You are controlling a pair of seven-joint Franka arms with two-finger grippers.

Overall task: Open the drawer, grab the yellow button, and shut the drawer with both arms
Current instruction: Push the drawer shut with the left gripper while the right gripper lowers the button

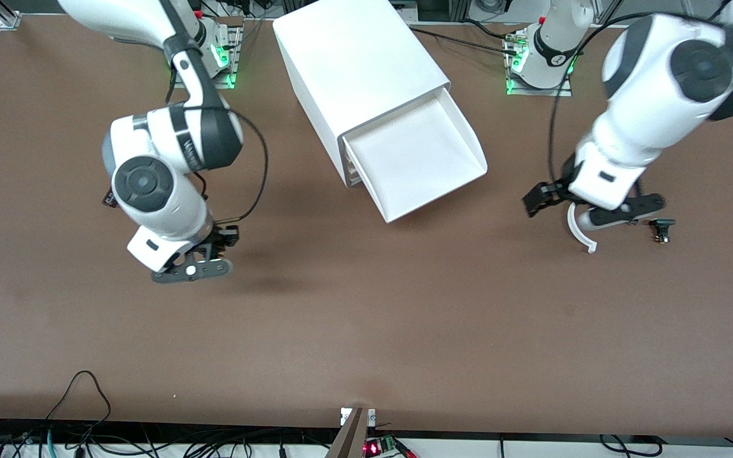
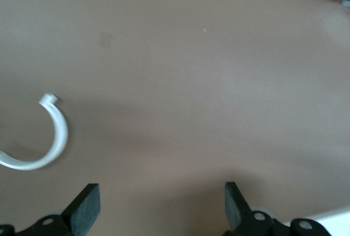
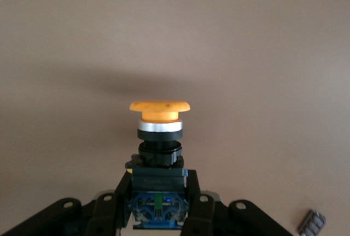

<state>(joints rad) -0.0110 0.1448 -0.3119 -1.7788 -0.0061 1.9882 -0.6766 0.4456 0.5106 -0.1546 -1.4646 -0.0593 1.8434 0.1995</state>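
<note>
The white cabinet [image 1: 360, 63] lies near the arms' bases, and its top drawer [image 1: 414, 159] is pulled far out, showing only a bare white floor. My right gripper [image 3: 158, 187] is shut on the button's dark-blue body, and the orange-yellow cap [image 3: 159, 108] points away from the hand, above the brown table. In the front view the right gripper [image 1: 191, 268] hangs over the table toward the right arm's end, and its hand hides the button. My left gripper [image 1: 595, 215] is open and empty over the table toward the left arm's end; its fingers [image 2: 87, 207] stand wide apart.
A white curved hook [image 1: 579, 234] lies on the table under the left gripper and also shows in the left wrist view [image 2: 52, 140]. A small black part [image 1: 661, 229] lies beside it. A small dark ridged piece [image 3: 313, 223] lies near the right gripper.
</note>
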